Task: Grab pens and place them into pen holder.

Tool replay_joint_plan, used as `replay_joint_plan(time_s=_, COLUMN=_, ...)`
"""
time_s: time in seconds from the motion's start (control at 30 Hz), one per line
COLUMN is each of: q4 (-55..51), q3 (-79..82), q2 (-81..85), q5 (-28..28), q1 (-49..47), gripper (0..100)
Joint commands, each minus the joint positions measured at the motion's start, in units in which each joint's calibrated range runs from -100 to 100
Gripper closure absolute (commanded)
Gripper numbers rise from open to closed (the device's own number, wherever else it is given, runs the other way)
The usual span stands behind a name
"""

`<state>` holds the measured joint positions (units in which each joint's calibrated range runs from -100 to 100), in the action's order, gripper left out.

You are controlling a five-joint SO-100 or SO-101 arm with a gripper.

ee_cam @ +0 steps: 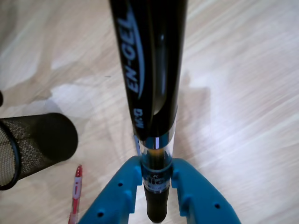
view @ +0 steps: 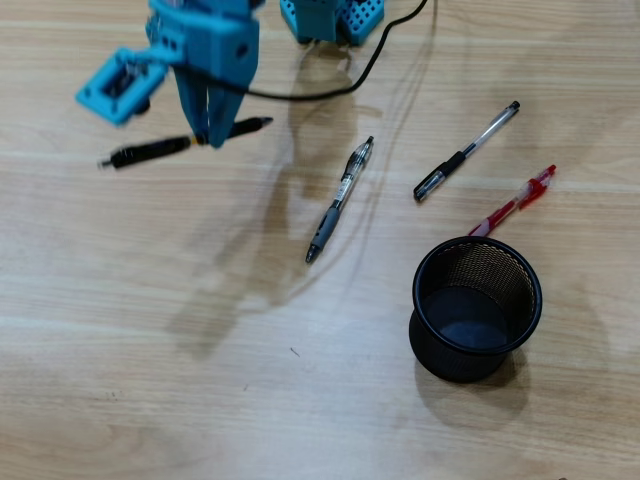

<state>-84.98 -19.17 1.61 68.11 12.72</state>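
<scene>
Now hand (view: 210, 138) clamped on black pen (view: 150, 150)

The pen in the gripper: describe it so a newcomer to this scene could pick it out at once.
In the overhead view, start at the blue arm at top left; its gripper is shut on the black pen lying crosswise, away from the pen holder. It is the leftmost pen and all dark; the wrist view shows white EN-GEL lettering, unlike the grey clicker pen, clear pen and red pen.

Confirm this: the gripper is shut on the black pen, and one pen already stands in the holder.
Not quite. The gripper is shut on the black pen, but the overhead view shows the holder empty; the other three pens lie on the table.
</scene>
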Motion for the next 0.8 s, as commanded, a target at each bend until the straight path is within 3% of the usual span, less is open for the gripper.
replay_joint_plan(time_s=0.0, q4=0.38, q3=-0.02, q2=14.22, q5=-0.37, q1=-2.16, gripper=98)
replay_joint_plan(time_s=0.37, q4=4.02, q3=4.05, q2=26.37, q5=-3.09, q1=-7.92, gripper=98)
replay_joint_plan(time_s=0.57, q4=20.15, q3=6.77, q2=26.37, q5=-8.9, q1=-14.78, gripper=98)
replay_joint_plan(time_s=0.77, q4=42.38, q3=18.8, q2=25.26, q5=-9.58, q1=-23.37, gripper=98)
